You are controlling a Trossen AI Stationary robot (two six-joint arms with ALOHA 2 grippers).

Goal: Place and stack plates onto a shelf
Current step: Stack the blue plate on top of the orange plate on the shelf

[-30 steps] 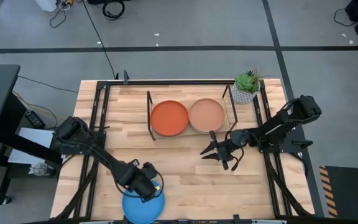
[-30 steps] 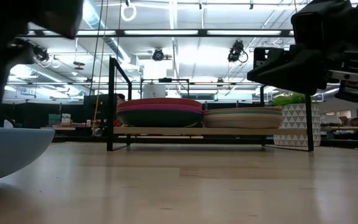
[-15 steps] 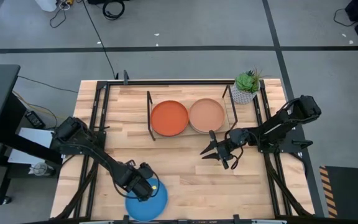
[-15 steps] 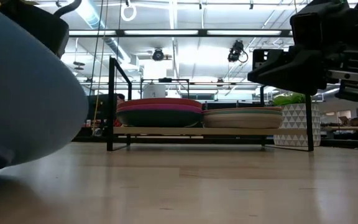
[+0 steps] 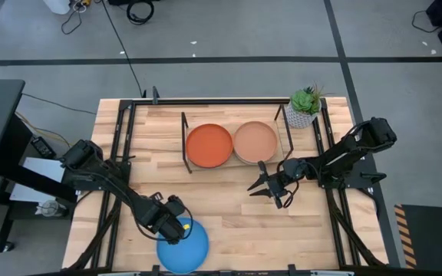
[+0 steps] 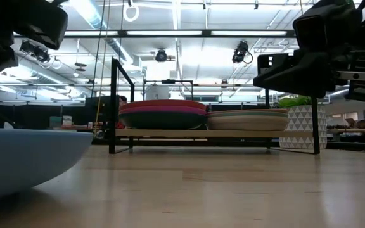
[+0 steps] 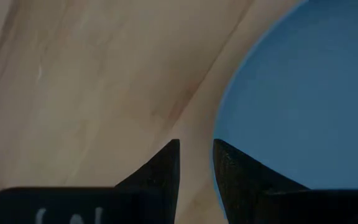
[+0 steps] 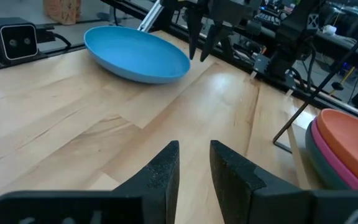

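Note:
The blue plate sits near the table's near edge, left of centre, and also shows in the low view. My left gripper stands over its far-left rim and is part open, not gripping it. The shelf stands at the far middle with two stacks on its wood base. One stack has an orange plate on top, the other a peach plate. My right gripper hovers part open in front of the shelf's right half, touching nothing. My left gripper holds nothing; its fingers are right by the blue plate's rim. The fingers come from above, pointing down. The plate lies about level, low over the table; whether its underside touches the wood I cannot tell.
A potted plant in a white patterned pot stands at the far right corner beside the shelf. A black frame edges the table. Bare wood lies between the blue plate and the shelf.
The blue plate has shifted a little away from the near edge and to the right. Half a second ago it tipped up steeply toward the low camera; now it is back down near level. My left gripper has moved slightly left, away from it. My right arm has kept still.

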